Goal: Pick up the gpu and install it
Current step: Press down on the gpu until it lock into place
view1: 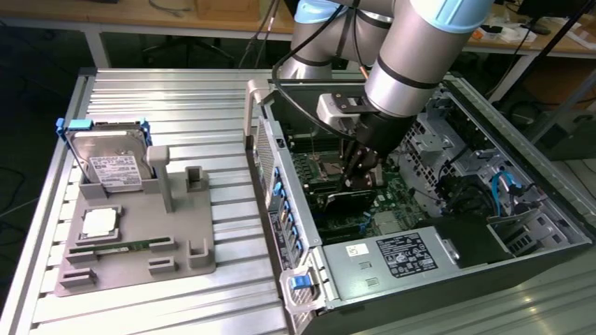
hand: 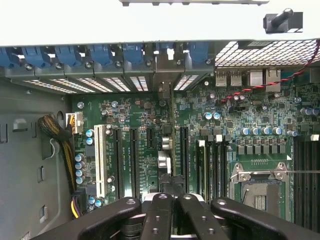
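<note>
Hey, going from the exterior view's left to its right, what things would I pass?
Hard drive standing in the grey holder tray → open computer case → the gripper down inside over the motherboard, on the gpu → blue cables.

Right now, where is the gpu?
In the exterior view the gpu is inside the open computer case, standing on the motherboard directly under the gripper.

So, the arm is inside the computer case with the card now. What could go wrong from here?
1. The gripper holds the gpu edge-on above the motherboard, among several parallel slots. A slight offset could press it onto the wrong slot or onto small parts.
2. Its far end sits close to the blue clips on the case wall and might catch there.
</note>
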{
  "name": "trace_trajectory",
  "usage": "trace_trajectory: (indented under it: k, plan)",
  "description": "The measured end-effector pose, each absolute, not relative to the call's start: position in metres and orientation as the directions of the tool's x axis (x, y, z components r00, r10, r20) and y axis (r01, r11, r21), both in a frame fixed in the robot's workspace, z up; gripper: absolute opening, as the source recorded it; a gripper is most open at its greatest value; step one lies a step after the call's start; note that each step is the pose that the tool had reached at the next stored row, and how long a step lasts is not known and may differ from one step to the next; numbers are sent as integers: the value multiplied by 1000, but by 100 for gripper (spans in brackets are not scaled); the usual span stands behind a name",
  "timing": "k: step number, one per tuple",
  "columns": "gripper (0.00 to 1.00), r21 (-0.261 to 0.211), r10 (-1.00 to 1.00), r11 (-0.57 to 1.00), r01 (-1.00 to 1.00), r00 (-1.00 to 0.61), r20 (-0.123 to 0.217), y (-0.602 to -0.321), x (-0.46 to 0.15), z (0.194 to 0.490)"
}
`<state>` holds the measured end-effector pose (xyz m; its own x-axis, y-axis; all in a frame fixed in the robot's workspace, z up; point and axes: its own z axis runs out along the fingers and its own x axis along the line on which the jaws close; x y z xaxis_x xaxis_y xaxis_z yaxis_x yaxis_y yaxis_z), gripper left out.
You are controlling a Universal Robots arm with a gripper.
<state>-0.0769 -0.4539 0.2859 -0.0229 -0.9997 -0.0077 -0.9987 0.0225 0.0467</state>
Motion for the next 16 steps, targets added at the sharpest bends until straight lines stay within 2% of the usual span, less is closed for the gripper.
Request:
trace_trajectory:
  k: [16]
  plan:
    - [11, 47, -1000, 23, -999, -23, -8, -454, -77, 284]
